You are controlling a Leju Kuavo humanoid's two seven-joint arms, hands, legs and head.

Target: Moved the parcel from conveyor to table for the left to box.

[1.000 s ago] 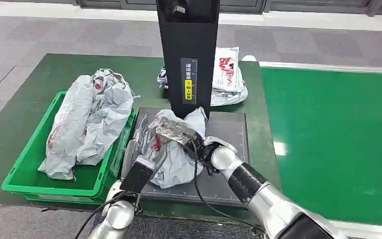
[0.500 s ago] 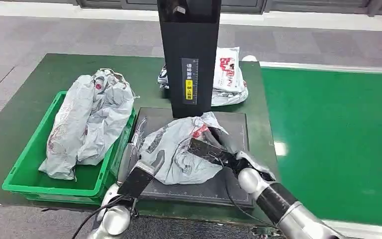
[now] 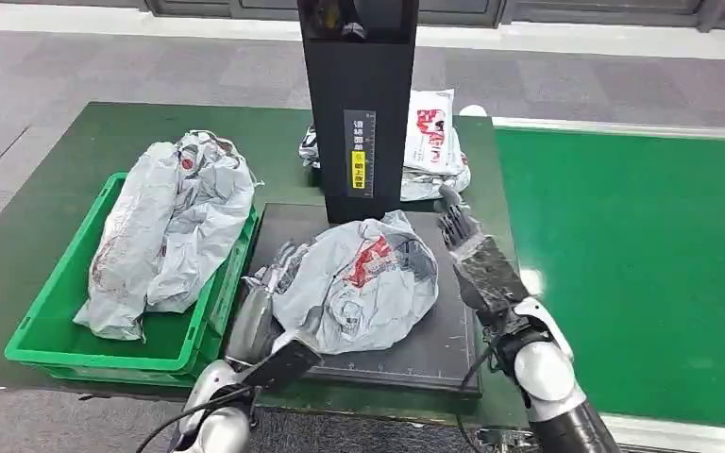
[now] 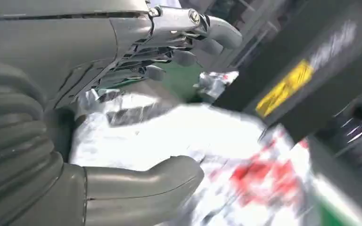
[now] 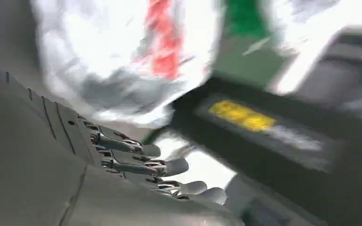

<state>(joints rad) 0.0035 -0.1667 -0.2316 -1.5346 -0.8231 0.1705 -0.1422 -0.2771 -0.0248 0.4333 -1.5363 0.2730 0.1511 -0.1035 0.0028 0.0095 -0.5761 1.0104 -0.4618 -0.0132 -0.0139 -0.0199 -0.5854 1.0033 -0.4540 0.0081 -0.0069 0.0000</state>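
From my head view, the parcel (image 3: 363, 283), a crumpled grey poly bag with red print, lies on the dark platform (image 3: 444, 340) set on the green table (image 3: 66, 179). My right hand (image 3: 477, 260) is at the platform's right edge, just beside the parcel and apart from it, fingers straight and spread, holding nothing. My left hand (image 3: 264, 307) is at the parcel's left side; from above I cannot tell whether my fingers have any grip on the bag.

My left wrist view adds what the head view lacks: my left hand (image 4: 136, 108) with its thumb (image 4: 141, 181) lying against the bag's surface and the dark fingers (image 4: 179, 44) extended above it, not curled around it. The parcel (image 4: 207, 155) is blurred there, red print visible, with the black column (image 4: 311, 84) and its yellow label (image 4: 285, 87) close behind.

My right wrist view, heavily blurred, shows my right hand (image 5: 136, 165) with fingers extended and nothing between them; the parcel (image 5: 122, 56) sits beyond them, and the black column (image 5: 283, 155) crosses the frame.

Containers: the green crate (image 3: 42, 330) stands on the table left of the platform and touching it, holding a heap of grey bags (image 3: 170, 226) that rises above its rim. Behind the column (image 3: 359, 104), a loose pile of white and grey bags (image 3: 429, 146) lies on the table. The green conveyor (image 3: 632, 274) runs along the right side.
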